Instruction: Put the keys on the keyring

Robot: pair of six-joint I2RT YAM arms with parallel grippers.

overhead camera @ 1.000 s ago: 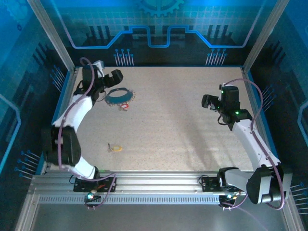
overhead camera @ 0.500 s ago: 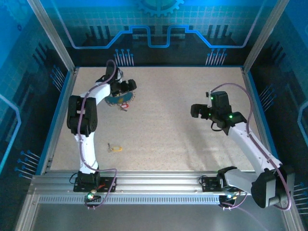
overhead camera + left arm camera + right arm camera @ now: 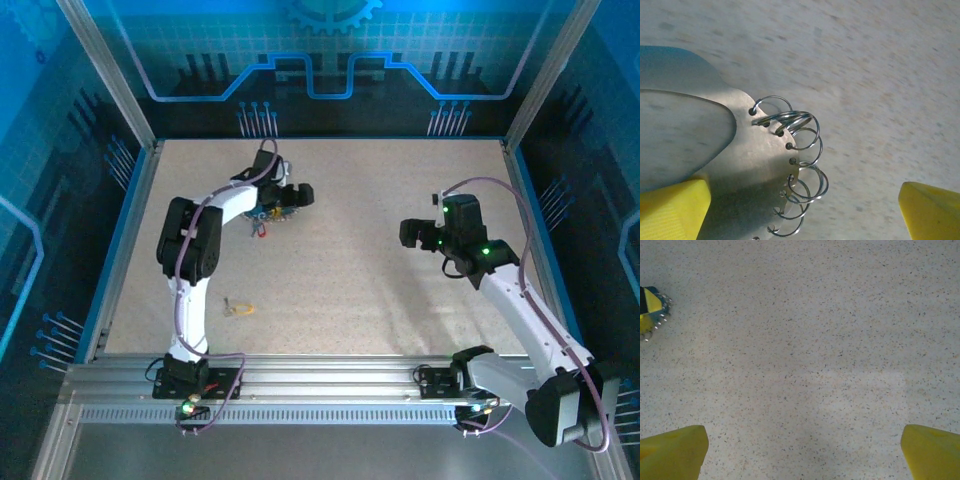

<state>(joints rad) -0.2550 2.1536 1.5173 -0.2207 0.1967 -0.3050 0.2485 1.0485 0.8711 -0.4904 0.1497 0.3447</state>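
Two grippers, both mine. Left gripper: fingers spread wide, empty, over the keyring at the table's far left. Right gripper: spread, empty. Yellow-headed key: well apart. Risk: closing here pinches the strap along with rings.

This is a robotics lab cell. A speckled table with a blue rim stands inside an aluminium frame, walled by blue panels printed with circuit lines and a gear. A white left arm and right arm, trailing purple cables, are bolted to a slotted metal rail at the near edge.
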